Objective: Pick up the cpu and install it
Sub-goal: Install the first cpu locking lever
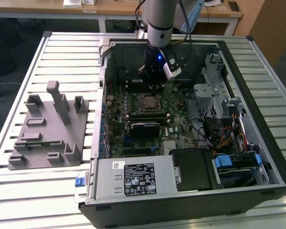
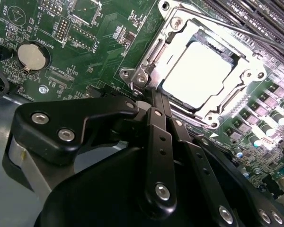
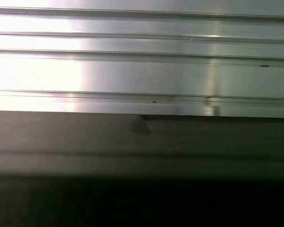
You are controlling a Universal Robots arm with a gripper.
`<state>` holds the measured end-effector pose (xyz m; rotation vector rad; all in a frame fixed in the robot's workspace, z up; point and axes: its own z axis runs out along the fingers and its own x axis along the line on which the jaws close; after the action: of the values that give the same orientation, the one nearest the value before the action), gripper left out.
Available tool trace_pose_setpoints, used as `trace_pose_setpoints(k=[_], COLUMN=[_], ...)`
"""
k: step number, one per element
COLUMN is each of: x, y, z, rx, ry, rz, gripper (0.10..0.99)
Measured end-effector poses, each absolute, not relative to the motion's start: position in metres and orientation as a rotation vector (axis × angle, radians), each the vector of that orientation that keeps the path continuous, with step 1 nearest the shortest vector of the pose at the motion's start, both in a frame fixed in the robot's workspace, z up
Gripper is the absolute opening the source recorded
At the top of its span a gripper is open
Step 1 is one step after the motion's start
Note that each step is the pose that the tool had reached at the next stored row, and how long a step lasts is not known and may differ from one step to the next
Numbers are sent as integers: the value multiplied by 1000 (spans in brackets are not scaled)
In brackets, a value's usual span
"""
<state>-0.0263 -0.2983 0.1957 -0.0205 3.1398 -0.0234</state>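
**CPU seated in the socket, gripper closed above it**

In the exterior view, the slatted metal worktop (image 1: 33,191) carries an open computer case (image 1: 257,143) with the motherboard (image 1: 176,129) facing up. The cpu (image 1: 149,102) sits in its socket near the middle of the board, and the gripper (image 1: 155,87) hangs just above the socket's far edge. A grey plastic tray (image 1: 47,138) with upright blocks lies towards the worktop's edge on the exterior view's left, well apart from the case.

In the second wrist view, the cpu (image 2: 197,75) lies flat inside the metal socket frame (image 2: 141,75), its pale top bright. The gripper (image 2: 156,101) has its black fingers (image 2: 156,137) drawn together with nothing between them, the tips beside the frame's corner. A coin battery (image 2: 31,56) sits elsewhere on the board.

In the first wrist view, ribbed metal slats (image 3: 142,66) appear above a dark band.
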Motion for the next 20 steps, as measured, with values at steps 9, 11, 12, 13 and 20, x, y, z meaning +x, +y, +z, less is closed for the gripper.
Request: trace_pose_setpoints(k=[9, 11, 12, 13, 20], x=[-25, -25, -25, -25, -25], y=[-298, -298, -298, -298, -299], z=[195, 196, 196, 197, 206], rx=[-34, -36, -37, -38, -41], ry=[3139, 3139, 3139, 3138, 3139], rz=[13, 21, 24, 26, 24], gripper=[114, 114, 114, 114, 114])
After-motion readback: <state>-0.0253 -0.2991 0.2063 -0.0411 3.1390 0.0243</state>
